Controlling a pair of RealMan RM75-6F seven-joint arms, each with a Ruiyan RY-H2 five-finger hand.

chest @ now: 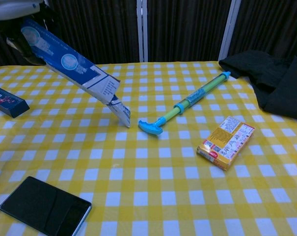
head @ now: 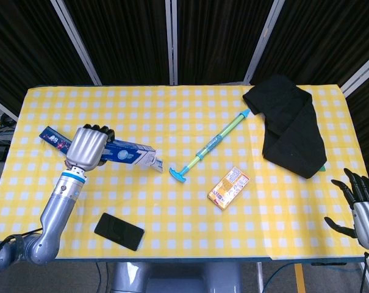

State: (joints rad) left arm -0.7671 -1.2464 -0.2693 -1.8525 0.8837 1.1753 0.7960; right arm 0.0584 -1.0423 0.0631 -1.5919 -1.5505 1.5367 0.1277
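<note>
My left hand (head: 86,148) grips one end of a long blue and white carton (head: 132,157), lifted off the yellow checked table (head: 172,116). In the chest view the carton (chest: 69,64) slants down to the right, a tube sliding out of its open end low over the cloth, and only a sliver of that hand (chest: 15,7) shows at the top left. Off the table's front right corner my right hand (head: 358,204) hangs with fingers spread and nothing in it.
A black phone (head: 119,231) lies near the front edge. A small dark blue box (head: 53,138) sits at the left. A green and blue plunger toy (head: 211,146), an orange snack box (head: 229,187) and a black cloth (head: 288,125) lie to the right.
</note>
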